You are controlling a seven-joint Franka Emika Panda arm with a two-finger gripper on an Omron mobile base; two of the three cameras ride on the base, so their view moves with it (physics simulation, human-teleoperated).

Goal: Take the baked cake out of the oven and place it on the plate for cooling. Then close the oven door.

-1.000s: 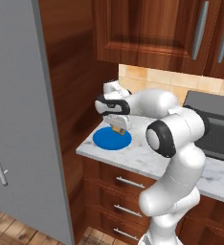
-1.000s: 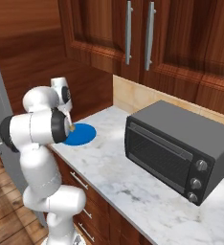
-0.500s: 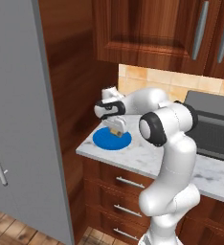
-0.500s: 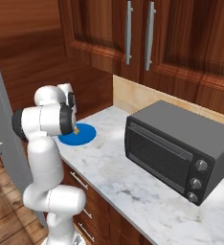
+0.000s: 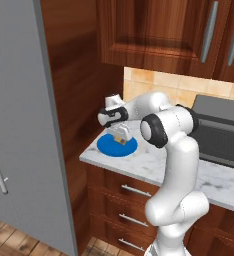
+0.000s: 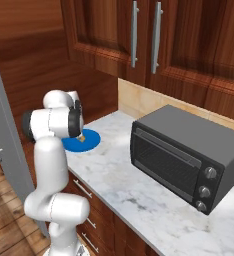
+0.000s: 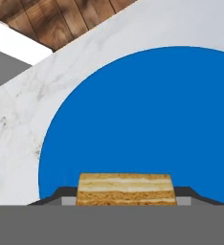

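1. The gripper [image 5: 122,134] was positioned directly above the blue plate [image 5: 109,146] on the marble counter [image 5: 154,172].
2. The cake [image 7: 125,189], a layered slice, was pinched between the fingers, over the plate [image 7: 152,119].
3. The oven [image 6: 189,155] stood well apart on the counter [image 6: 124,185], with its door [image 6: 164,162] seen closed.

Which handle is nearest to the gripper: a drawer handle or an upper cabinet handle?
The top drawer handle, under the counter edge below the plate. The gripper hangs over that plate; the cabinet handles are farther right.
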